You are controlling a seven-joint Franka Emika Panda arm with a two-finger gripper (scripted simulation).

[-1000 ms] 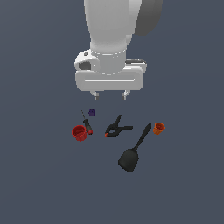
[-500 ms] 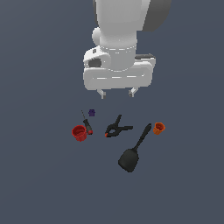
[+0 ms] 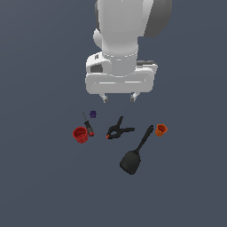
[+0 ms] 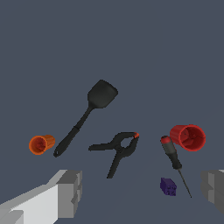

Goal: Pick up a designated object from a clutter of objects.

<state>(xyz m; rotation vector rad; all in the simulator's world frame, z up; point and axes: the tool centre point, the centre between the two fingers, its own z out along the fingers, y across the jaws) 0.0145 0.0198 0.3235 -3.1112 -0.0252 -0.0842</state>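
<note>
Gripper (image 3: pixel 119 98) hangs wide open and empty, well above the clutter. The black clamp (image 3: pixel 118 130) lies flat mid-surface, between the screwdriver (image 3: pixel 88 127) beside the red cup (image 3: pixel 80 134) and the spatula (image 3: pixel 135 153), whose handle points toward the orange cup (image 3: pixel 161 129).

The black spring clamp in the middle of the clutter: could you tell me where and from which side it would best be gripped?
Probably from straight above, closing across the narrow body of the spring clamp near its pivot. It lies flat with splayed handles, too wide apart to span. The screwdriver and spatula lie clear on either side, leaving finger room. The tool hangs open above the clutter.
</note>
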